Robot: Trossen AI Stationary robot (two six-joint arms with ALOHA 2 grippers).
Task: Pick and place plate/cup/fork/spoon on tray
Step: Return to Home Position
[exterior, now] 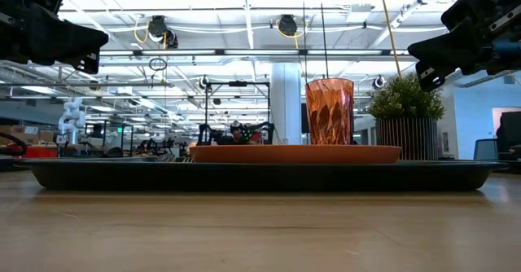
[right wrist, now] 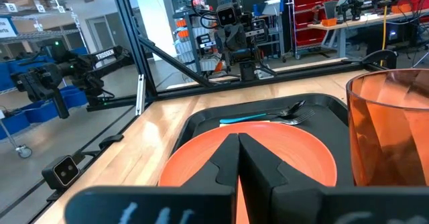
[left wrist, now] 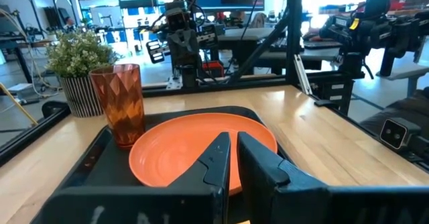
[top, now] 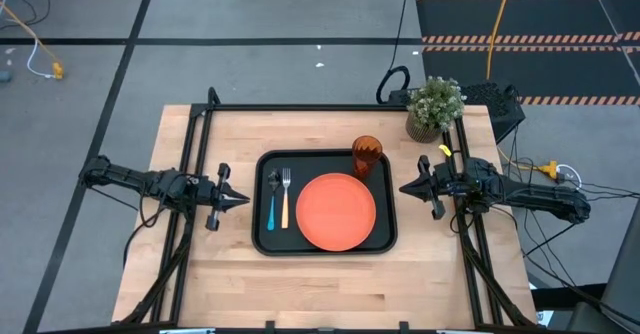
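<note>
Starting from the front edge of the surface (top: 330, 284): bare wood, then the tray (top: 310, 162) lying flat and about centred, loaded with all four pieces, so judged done apart from parking the arms. Nearest on it, the plate (top: 335, 211), flat on the tray floor toward the right side; unlikely to shift unless jolted through the tray. Alongside on the left part, the spoon (top: 271, 206) and fork (top: 285, 202), parallel, spoon outermost, fork just beside the plate; light enough to skitter against the rim on any knock. Level with these, just off the tray's left edge, the left hand (top: 238, 200), lifted clear of the wood, fingers pinched to a narrow slit and gripping nothing, tip aimed at the tray. Opposite, just off the right edge, the right hand (top: 406, 187), likewise raised, fingers pressed together, empty, aimed inward. Main hazard here: any drift forward or downward from either tip on pulling away, enough to shove the rim and skew the whole setting. Farther back, at the tray's rear right corner, the cup (top: 366, 157), upright, right by the plate's edge, touching or not impossible to tell; tall, light and nearest the right hand, hence likeliest to topple if clipped. Farthest, on the rear right corner of the surface, the potted plant (top: 434, 106), close beside the right arm; liable to be swept over by a wide swing of that arm.
</note>
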